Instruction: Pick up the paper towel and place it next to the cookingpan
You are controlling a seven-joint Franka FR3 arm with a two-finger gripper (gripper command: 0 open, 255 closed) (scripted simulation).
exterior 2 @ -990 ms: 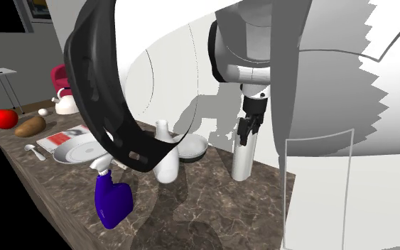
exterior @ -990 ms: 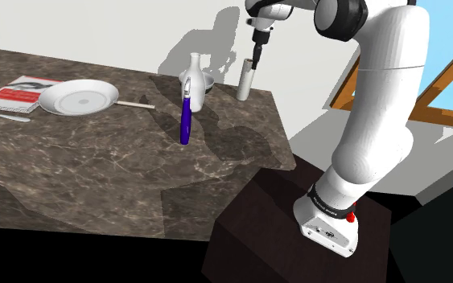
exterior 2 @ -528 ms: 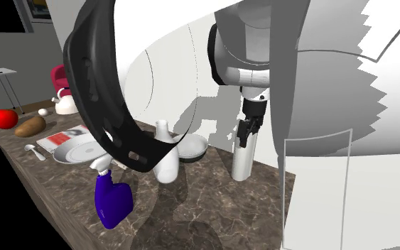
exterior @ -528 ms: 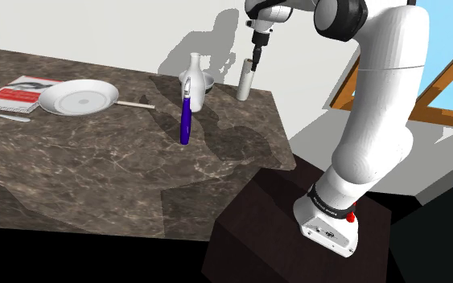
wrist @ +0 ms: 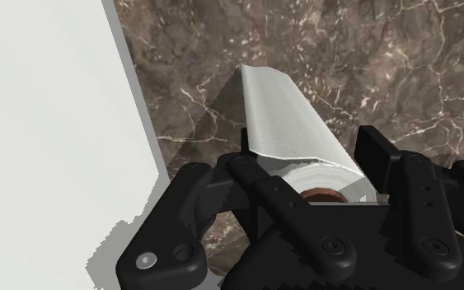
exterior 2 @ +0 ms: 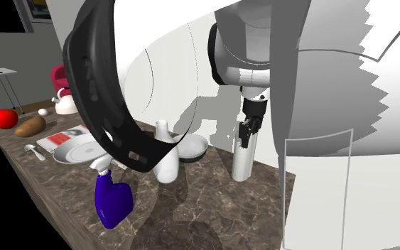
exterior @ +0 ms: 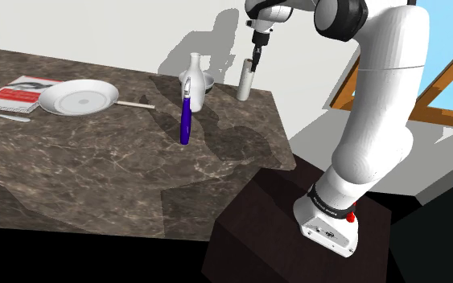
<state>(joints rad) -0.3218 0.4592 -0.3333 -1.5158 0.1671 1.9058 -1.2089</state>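
White paper towel roll, upright by counter's far edge, pale shallow handled pan well apart

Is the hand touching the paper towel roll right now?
Not yet. In the wrist view the hand has the paper towel roll between both open fingers, with a gap at the right finger.

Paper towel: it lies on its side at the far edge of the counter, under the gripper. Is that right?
Not quite. The paper towel stands upright, not on its side, as the shoulder view shows. The rest holds: it is at the far edge of the counter, under the gripper.
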